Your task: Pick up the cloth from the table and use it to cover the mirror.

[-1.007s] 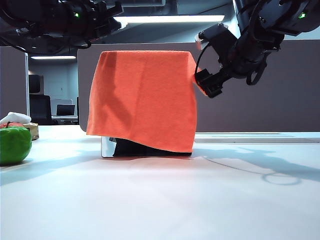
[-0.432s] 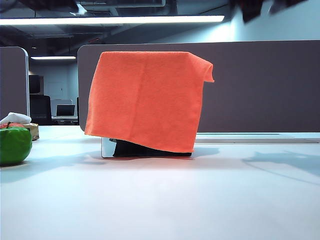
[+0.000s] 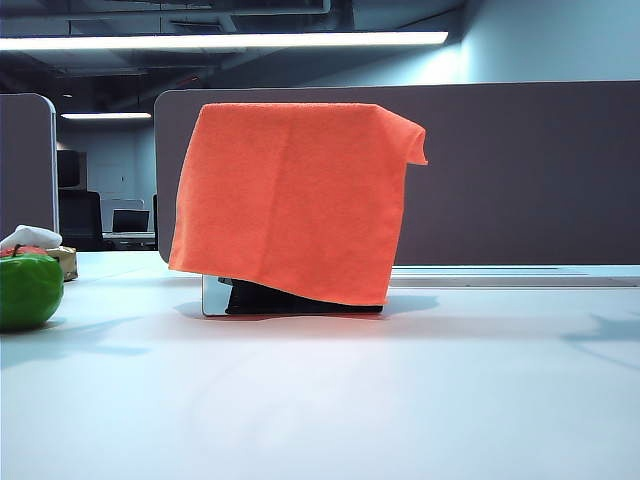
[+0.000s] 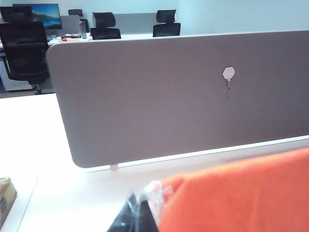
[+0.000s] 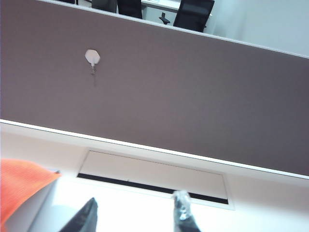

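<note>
Though draped cloth (image 3: pixel 285 195) below, left end effector (image 4: pixel 140 217) clenched, right end effector (image 5: pixel 135 212) closing.

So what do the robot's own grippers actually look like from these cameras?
Little shows. The left gripper appears as dark, black fingers with a pale translucent wrapping at the tip. The right gripper shows two separate fingers: one plain black, one tipped with a shiny clear covering. No arms appear in the exterior view.
</note>
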